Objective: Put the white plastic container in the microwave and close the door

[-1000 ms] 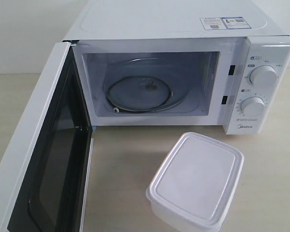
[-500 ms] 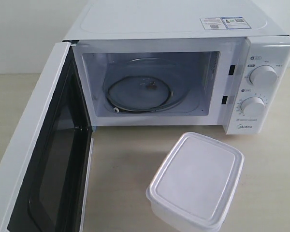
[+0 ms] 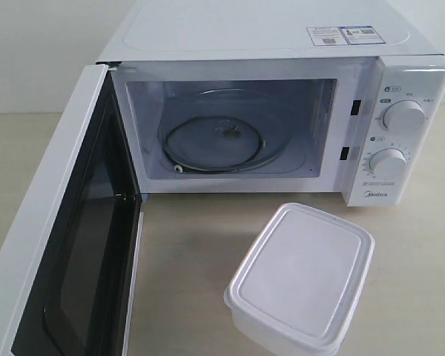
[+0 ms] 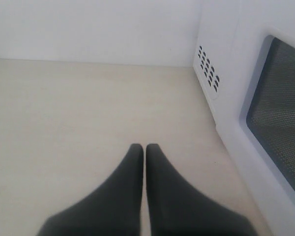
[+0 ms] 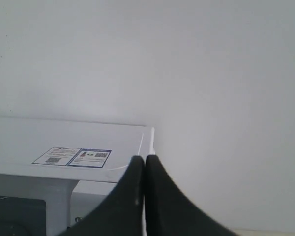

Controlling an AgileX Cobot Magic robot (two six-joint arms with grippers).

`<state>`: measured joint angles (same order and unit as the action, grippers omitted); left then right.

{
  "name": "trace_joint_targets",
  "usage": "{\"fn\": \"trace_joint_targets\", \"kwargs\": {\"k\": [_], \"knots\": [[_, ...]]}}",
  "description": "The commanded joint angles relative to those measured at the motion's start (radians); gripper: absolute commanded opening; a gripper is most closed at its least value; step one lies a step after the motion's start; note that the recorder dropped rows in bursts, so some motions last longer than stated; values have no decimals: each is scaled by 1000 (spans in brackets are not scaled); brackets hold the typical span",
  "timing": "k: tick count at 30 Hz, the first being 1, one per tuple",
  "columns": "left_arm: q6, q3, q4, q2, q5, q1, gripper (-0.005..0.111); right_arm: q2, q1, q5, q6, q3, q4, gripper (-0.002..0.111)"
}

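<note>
The microwave (image 3: pixel 245 30) carries the brand name Midea on its front panel, just below the dials (image 3: pixel 404 116). The print and codes on the stickers (image 3: pixel 343 34) on its top are too small to read.

The microwave (image 3: pixel 267 30) has a smooth, glossy white casing, paper stickers (image 3: pixel 343 34) on top and a clear glass turntable (image 3: pixel 215 141) inside. Its door (image 3: pixel 37 252) has a shiny black inner frame and a dark, fine-mesh window (image 4: pixel 280 132). The container (image 3: pixel 300 278) is frosted white plastic. The table (image 3: pixel 185 245) is matt, pale wood-grain.

Lidded container (image 3: pixel 300 278) before open-doored microwave (image 3: pixel 230 30)
</note>
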<state>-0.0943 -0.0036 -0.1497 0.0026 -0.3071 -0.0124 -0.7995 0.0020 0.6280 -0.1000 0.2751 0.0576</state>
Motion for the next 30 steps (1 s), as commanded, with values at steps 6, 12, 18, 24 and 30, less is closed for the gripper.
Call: {"fn": "trace_joint_targets", "kwargs": {"k": [6,12,18,24,30], "knots": [[-3,4,5,-3,9,-4,4,-217,-2,19,5,8,-5,0],[-3,4,5,-3,9,-4,4,-352,-2,139,44,-50,-30,0],[-3,4,5,-3,9,-4,4,-474,-2,277,121,-161,-123,0],[-3,4,5,-3,9,-4,4,-644,-2,423,118,-223,-151,0],[-3,4,5,-3,9,-4,4,-944,-2,593,166,-223,-151,0]]}}
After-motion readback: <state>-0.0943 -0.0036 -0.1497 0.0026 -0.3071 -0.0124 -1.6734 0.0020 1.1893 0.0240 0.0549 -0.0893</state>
